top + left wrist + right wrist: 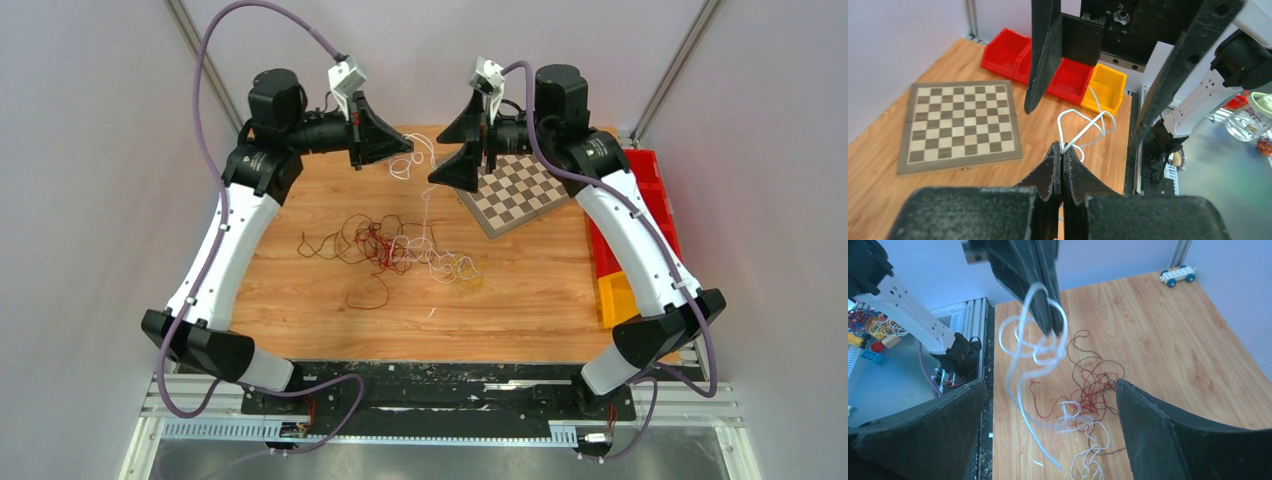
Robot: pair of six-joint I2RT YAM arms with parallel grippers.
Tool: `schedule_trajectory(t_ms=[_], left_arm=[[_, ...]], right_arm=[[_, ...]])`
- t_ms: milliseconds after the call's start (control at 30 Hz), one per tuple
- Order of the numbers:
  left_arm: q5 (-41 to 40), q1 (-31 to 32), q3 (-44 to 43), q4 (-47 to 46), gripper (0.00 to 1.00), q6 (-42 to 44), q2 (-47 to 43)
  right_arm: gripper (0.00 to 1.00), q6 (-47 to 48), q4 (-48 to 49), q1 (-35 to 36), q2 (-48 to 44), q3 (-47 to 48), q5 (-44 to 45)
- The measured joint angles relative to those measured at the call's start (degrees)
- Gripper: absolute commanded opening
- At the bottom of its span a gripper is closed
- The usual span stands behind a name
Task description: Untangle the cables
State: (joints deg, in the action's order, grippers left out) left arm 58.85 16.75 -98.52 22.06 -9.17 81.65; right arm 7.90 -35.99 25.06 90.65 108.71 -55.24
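The cables lie as a tangle (385, 240) of red, dark brown, white and yellow-orange wire in the middle of the wooden table (520, 290). My left gripper (408, 148) is raised over the far side and shut on a white cable (405, 165), whose loops hang from its tips and trail down to the tangle. In the left wrist view its fingertips (1062, 150) pinch that white cable (1083, 132). My right gripper (435, 158) faces it, open, its fingers on either side of the loops and touching nothing. In the right wrist view the right gripper (1050, 384) frames the blurred white cable (1028, 429) and the tangle (1093, 390).
A chessboard (515, 195) lies at the far right of the table. Red bins (650, 190) and a yellow bin (618, 298) stand along the right edge. A small toy car (1177, 275) sits at a table corner in the right wrist view.
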Motion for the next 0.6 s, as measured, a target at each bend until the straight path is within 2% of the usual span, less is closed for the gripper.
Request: schedule_trajectory(t_ms=[67, 100, 167, 200, 233, 267, 367, 400, 433, 467, 500, 533, 567, 600], left_arm=[[0.00, 2.19, -1.49, 0.42, 0.00, 0.59, 2.08], [0.00, 2.89, -1.84, 0.48, 0.00, 0.76, 2.71], [0.00, 4.13, -2.21, 0.87, 0.00, 0.98, 3.63], [-0.02, 4.61, -2.21, 1.05, 0.00, 1.01, 3.89], [-0.04, 4.83, -2.21, 1.09, 0.00, 1.01, 4.00], [-0.22, 5.03, -2.21, 1.14, 0.00, 0.98, 4.02], [-1.20, 5.16, -2.56, 1.53, 0.00, 1.68, 4.02], [-1.73, 5.16, -2.60, 1.84, 0.06, 2.08, 4.02], [-2.40, 5.14, -2.60, 2.51, 0.22, 2.60, 4.02], [-3.10, 5.20, -2.60, 3.06, 0.30, 3.21, 4.02], [-3.69, 5.40, -2.60, 3.54, 0.44, 3.82, 4.02], [-4.39, 5.29, -2.60, 4.13, 0.53, 4.24, 4.02], [-4.90, 4.81, -2.60, 4.31, 0.70, 4.66, 4.00], [-5.46, 4.15, -2.62, 4.59, 0.84, 5.11, 3.98]], right_arm=[[0.89, -1.11, 2.03, 1.49, 0.00, 0.00, 0.87], [0.76, -1.49, 2.73, 1.90, 0.02, 0.00, 1.29], [0.36, -1.97, 3.78, 2.36, 0.11, 0.00, 1.77], [0.20, -2.40, 4.17, 2.56, 0.13, -0.02, 2.21], [0.07, -2.34, 4.48, 2.58, 0.13, -0.13, 2.27], [0.01, -2.36, 4.68, 2.64, 0.13, -0.28, 2.45], [0.00, -2.43, 5.33, 2.38, -0.28, -1.90, 3.72], [0.00, -2.36, 5.44, 2.16, -0.50, -2.67, 3.91], [0.00, -2.27, 5.42, 1.90, -0.72, -3.23, 4.04], [0.00, -2.27, 5.35, 1.53, -0.94, -3.63, 4.04], [0.00, -2.36, 5.20, 0.61, -1.11, -3.78, 3.67], [0.00, -2.58, 4.90, -0.63, -1.40, -3.78, 3.63], [0.00, -2.97, 4.81, -2.25, -1.66, -3.76, 3.56], [0.00, -3.56, 4.70, -4.85, -1.90, -3.61, 3.37]])
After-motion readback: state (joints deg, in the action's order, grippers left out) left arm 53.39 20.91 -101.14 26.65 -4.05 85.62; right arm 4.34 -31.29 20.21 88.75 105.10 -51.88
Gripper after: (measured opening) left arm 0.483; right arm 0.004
